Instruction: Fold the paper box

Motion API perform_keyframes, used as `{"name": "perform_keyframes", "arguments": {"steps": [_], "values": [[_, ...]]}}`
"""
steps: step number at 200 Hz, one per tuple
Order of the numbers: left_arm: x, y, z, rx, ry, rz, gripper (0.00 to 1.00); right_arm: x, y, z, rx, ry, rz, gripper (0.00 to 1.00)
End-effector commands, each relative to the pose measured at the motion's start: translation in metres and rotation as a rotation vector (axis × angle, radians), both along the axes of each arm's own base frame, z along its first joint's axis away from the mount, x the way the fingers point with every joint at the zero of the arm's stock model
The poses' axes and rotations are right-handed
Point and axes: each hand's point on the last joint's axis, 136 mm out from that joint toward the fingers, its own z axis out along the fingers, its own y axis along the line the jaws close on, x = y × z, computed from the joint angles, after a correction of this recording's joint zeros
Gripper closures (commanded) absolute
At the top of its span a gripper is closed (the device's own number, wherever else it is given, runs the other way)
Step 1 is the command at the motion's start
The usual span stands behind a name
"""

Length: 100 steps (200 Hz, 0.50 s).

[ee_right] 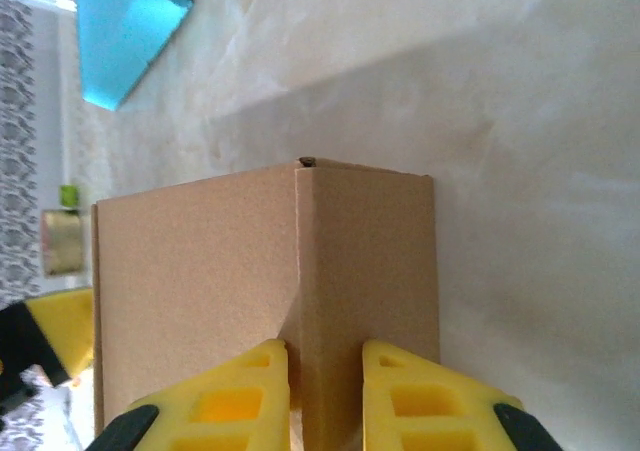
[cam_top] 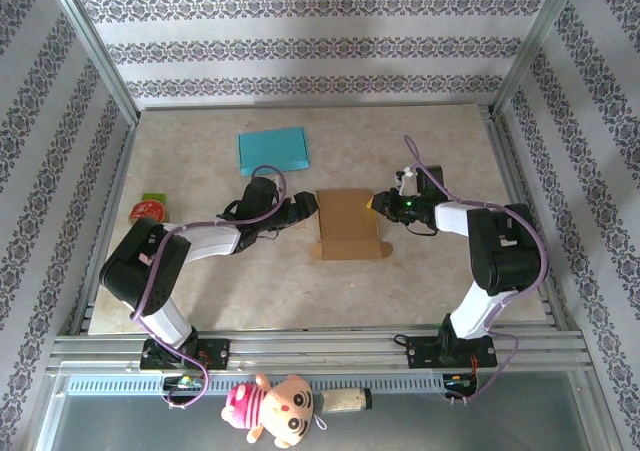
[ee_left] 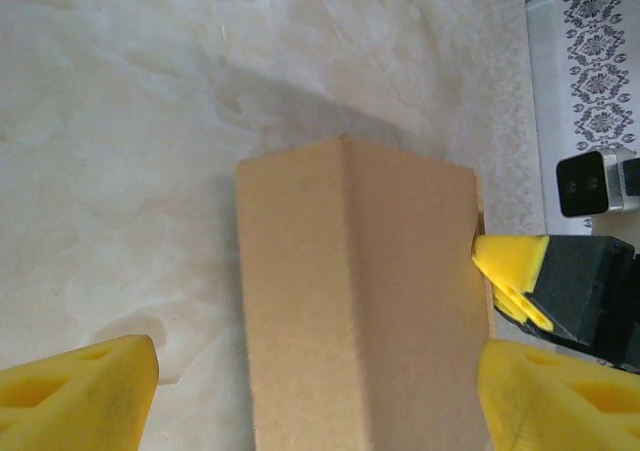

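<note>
Box (cam_top: pixel 347 223) at centre of counter (cam_top: pixel 200 281) was pinched by right tool (ee_right: pixel 325 376), apparently for creasing; left tool (ee_left: pixel 318 386) was spread astride it.

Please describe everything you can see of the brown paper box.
The paper box is plain matte brown cardboard, lying in the middle of the table, partly folded. The right gripper pinches a raised fold at its right edge; the open left gripper straddles its left side. Two small tabs stick out at its near corners.

Paper box (ee_left: pixel 350 311) cropped below, red item (cam_top: pixel 147 211) indistinct
</note>
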Motion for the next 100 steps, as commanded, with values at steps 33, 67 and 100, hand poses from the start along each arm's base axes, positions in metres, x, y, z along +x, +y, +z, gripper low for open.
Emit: {"name": "perform_keyframes", "arguments": {"steps": [33, 67, 100], "values": [[0.012, -0.023, 0.017, -0.093, -0.027, -0.093, 0.13, 0.004, -0.001, -0.012, 0.085, 0.005, -0.021, 0.89], [0.017, -0.028, 0.005, -0.104, 0.007, -0.092, 0.13, 0.006, -0.015, -0.022, 0.085, 0.047, -0.081, 0.91], [0.018, -0.031, -0.008, -0.121, 0.03, -0.083, 0.13, 0.008, -0.025, -0.029, 0.092, 0.082, -0.127, 0.9]]}}
